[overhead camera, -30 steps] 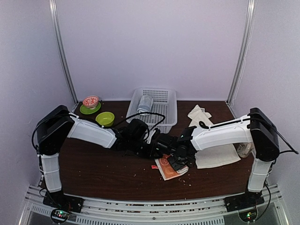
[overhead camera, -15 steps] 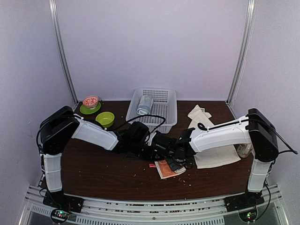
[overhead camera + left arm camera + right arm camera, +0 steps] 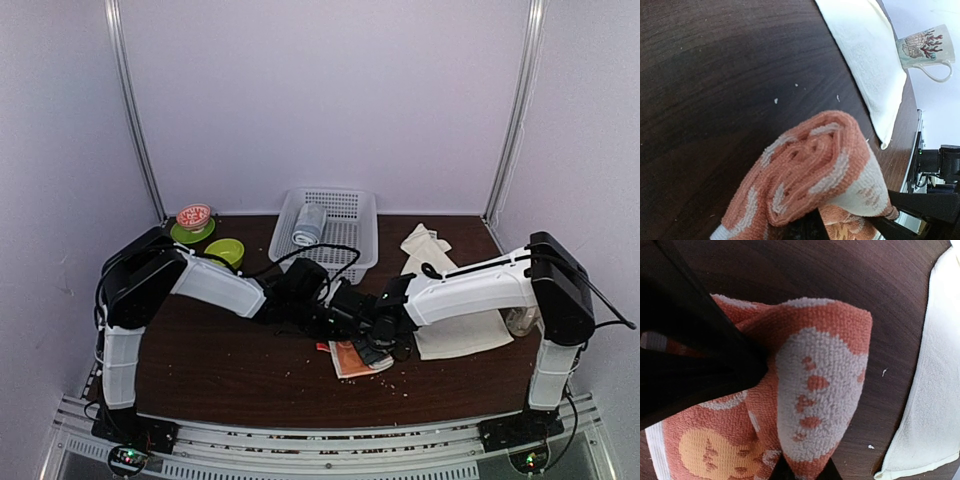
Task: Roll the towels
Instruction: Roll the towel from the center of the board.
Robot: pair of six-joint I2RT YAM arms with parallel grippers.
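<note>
The salmon-orange towel lies at the table's middle, partly rolled. In the left wrist view its rolled end is at the lower middle, and my left gripper is shut on it from below. My right gripper is shut on a folded, animal-print part of the same towel, with the left gripper's black body right beside it. From above, both grippers meet over this towel. The cream-white towel lies flat to the right, untouched.
A white basket at the back holds a grey-blue rolled towel. A green bowl and a green plate with a red-patterned bowl sit back left. A printed mug stands by the cream towel's right edge.
The left arm's shoulder and elbow have swung to the right and forward. Both grippers stay shut on the orange towel, whose flat part has drawn slightly left and looks shorter.
</note>
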